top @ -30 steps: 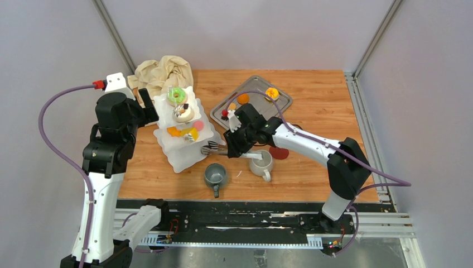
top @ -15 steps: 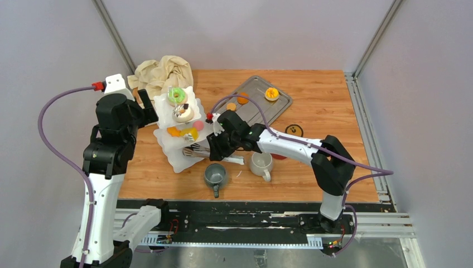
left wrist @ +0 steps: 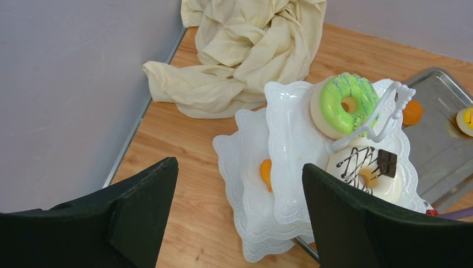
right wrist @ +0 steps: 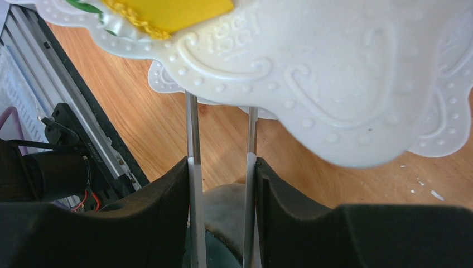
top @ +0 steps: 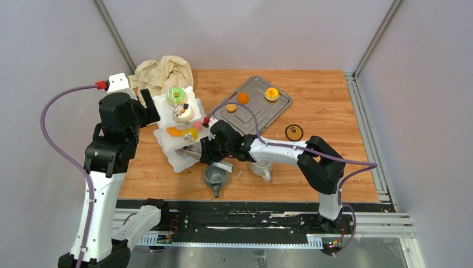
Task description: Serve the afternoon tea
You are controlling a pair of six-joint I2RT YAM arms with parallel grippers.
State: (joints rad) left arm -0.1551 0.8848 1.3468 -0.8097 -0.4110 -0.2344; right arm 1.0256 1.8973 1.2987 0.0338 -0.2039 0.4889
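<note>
The white three-tier stand [top: 177, 161] stands at the table's left. A green ring doughnut [top: 177, 95] and a chocolate-drizzled white doughnut [top: 183, 113] lie on top; orange [top: 174, 132], yellow [top: 187, 133] and pink [top: 198, 126] pastries lie on the middle tier. My right gripper [top: 207, 151] is shut on metal tongs [right wrist: 192, 167], whose tips reach under the stand's tier [right wrist: 312, 72] above the grey mug [top: 215, 175]. The white mug [top: 260, 167] stands to the right. My left gripper [left wrist: 240, 190] is open and empty, left of the stand [left wrist: 290, 123].
A steel tray [top: 262, 111] at the back holds orange pastries [top: 243, 97] and a yellow-orange one [top: 271, 94]. A dark round coaster [top: 293, 132] lies on the wood. The beige cloth [top: 162, 72] is bunched at the back left, behind the stand.
My right arm has moved left with the tongs, from over the white mug to the stand's front edge above the grey mug. The left arm has barely moved.
</note>
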